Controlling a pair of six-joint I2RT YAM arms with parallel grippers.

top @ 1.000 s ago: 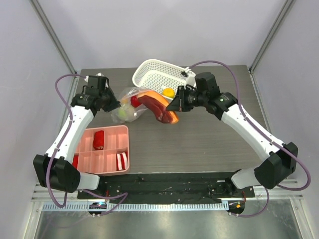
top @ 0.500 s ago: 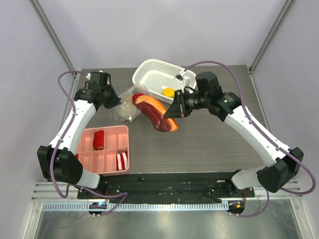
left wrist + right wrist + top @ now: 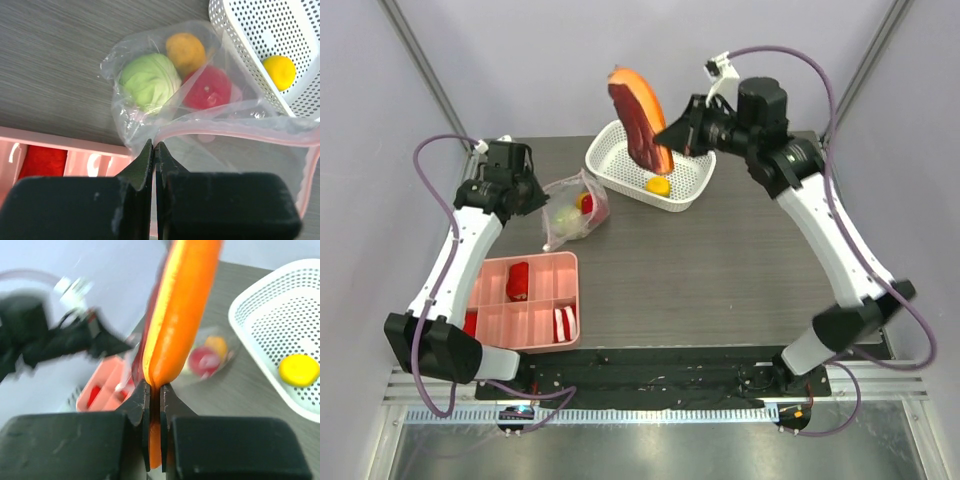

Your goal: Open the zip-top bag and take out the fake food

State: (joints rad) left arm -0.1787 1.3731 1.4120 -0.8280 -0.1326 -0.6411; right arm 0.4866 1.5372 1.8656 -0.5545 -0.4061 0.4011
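The right gripper point(image 3: 668, 133) is clamped on the wedge point(image 3: 638, 115), holding it upright above the basket point(image 3: 618, 165) (one yellow fruit point(image 3: 658, 185) lies inside). The left gripper point(image 3: 154, 150) has its fingers pressed together on the rim of the bag point(image 3: 125, 120), which rests on the table point(image 3: 720, 270) between basket and tray point(image 3: 535, 325), with the green ball point(image 3: 150, 80), red fruit point(image 3: 210, 90) and orange fruit point(image 3: 185, 50) inside

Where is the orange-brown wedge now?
The wedge is raised near the white basket, far side of the top view, clamped in the jaws of the right gripper.
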